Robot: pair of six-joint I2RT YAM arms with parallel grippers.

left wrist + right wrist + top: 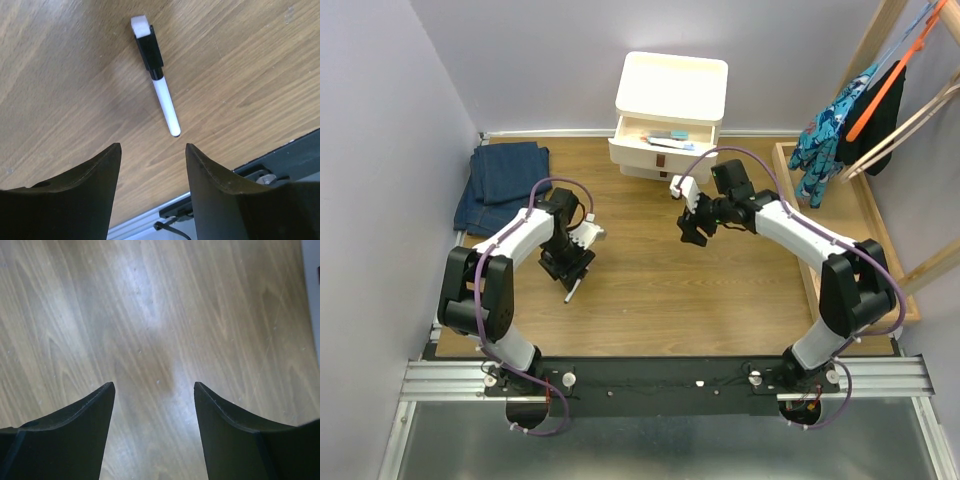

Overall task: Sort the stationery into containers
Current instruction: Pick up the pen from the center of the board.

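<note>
Left wrist view: we look down past the two dark fingers of the left gripper (153,146) onto the wooden table (70,75).
Left gripper: we see its jaws spread wide, with nothing between them and touching nothing.
Marker: a slim marker (157,77) with a white barrel, a black cap and a small white block on the cap end lies flat on the table. It is just beyond the fingertips and apart from both, and its rounded white end points back toward the gap between them.
Right gripper: in its wrist view we find the right gripper (154,385) spread wide as well, holding nothing, with only wood grain between the fingers.
Top external view: we place the left gripper low over the left-middle of the table. The right gripper is near the centre, in front of the cabinet (672,85), and the two are well apart.
Cabinet: cream-white, it stands at the far edge of the table. Its top drawer (628,128) is open and holds a few small things, one of them blue; we cannot tell what they are.
Handles: small brown handles (660,160) sit on the drawer fronts.
Jeans: folded blue jeans (503,185) lie in the far left corner.
Wooden tray: a wooden tray (880,235) runs along the right edge, and above it a rack (880,40) carries hanging clothes (825,140).
</note>
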